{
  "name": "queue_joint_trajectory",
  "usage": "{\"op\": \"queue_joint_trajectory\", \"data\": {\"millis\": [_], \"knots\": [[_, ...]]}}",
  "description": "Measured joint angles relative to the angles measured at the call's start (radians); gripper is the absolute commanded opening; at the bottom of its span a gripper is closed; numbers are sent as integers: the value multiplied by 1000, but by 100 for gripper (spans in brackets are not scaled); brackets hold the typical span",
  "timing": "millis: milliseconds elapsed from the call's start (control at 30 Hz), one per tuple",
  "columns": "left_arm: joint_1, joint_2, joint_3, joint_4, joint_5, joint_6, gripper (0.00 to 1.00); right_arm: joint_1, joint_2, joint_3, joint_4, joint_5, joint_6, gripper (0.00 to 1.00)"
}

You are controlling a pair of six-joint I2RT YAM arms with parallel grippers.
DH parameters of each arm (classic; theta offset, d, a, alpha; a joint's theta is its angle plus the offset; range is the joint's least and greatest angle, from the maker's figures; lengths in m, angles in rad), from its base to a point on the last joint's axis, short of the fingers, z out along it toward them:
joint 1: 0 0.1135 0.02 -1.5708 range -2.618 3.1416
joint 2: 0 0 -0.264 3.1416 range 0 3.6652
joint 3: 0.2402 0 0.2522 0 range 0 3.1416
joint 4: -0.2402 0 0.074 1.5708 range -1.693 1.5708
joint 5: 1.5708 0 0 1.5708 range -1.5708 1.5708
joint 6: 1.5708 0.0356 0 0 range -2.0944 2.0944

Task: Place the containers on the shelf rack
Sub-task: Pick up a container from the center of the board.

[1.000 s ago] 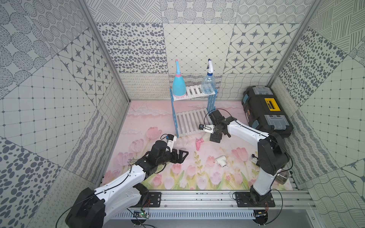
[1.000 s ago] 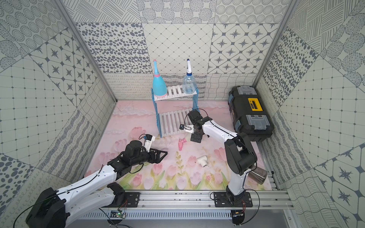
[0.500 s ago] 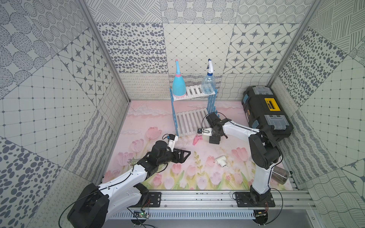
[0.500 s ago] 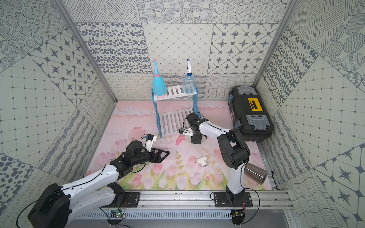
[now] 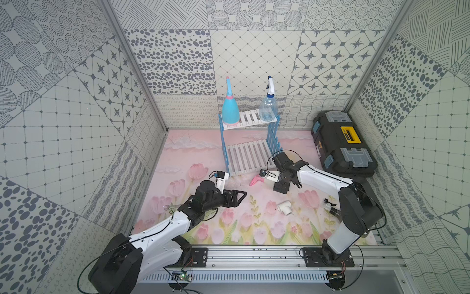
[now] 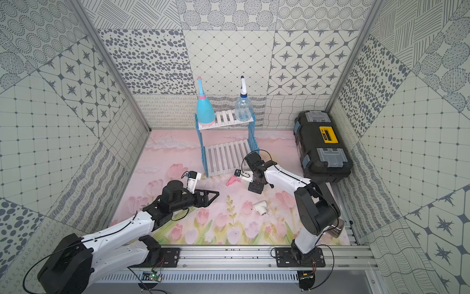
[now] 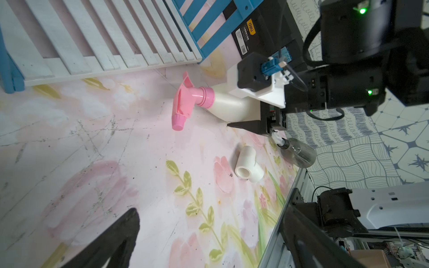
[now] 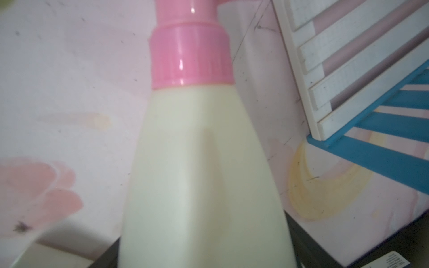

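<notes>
In both top views the shelf rack (image 5: pixel 248 157) stands at the back of the flowered mat (image 5: pixel 193 142). 2 containers stand upright on its upper shelf, the light blue bottle (image 5: pixel 230 112) at one end and the clear bottle (image 5: pixel 268 109) at the other. The cream bottle (image 5: pixel 255 181) lies on its side on the mat just in front of the rack. Its pink trigger points away from the right gripper (image 5: pixel 276 185), which is down over its body. The smoky dark bottle (image 5: pixel 330 207) lies near the right arm's elbow, mostly hidden by it. A white pipe tee (image 5: pixel 284 207) sits between the 2 arms, and a black toolbox (image 5: pixel 340 145) stands by the right wall. The left gripper (image 5: pixel 237 198) hovers well above the mat, fingers wide apart, holding nothing.

The left wrist view shows the cream bottle (image 7: pixel 228 105) flat on the mat, its body running into the right gripper. 1 black finger (image 7: pixel 248 125) lies alongside it and the other is hidden. The white pipe tee (image 7: pixel 248 167) and the smoky dark bottle (image 7: pixel 298 154) lie beyond.

In the right wrist view the cream bottle (image 8: pixel 204 174) fills the space between 2 dark fingers (image 8: pixel 308 246), with a corner of the shelf rack (image 8: pixel 348 69) beside it. Whether the fingers press on the bottle, I cannot tell.
</notes>
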Motion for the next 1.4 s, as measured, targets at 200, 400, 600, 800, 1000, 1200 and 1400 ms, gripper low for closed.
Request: {"op": "queue_joint_trajectory", "data": {"millis": [200,400,600,800,1000,1200,1400], "knots": [[0,33,35,69,0,-107,96,84,-182,-113,104,7,185,78],[4,103,54,220,0,-264,82,171,-331,-198,215,16,313,78],[15,218,79,411,16,-419,75,179,-387,-206,277,23,358,79],[32,266,105,509,60,-502,87,178,-413,-220,313,40,384,79],[36,240,138,531,93,-509,90,179,-416,-227,309,44,385,79],[36,219,169,528,123,-502,72,179,-417,-235,311,34,385,79],[37,220,180,523,128,-495,47,179,-444,-251,317,-12,386,76]]}}
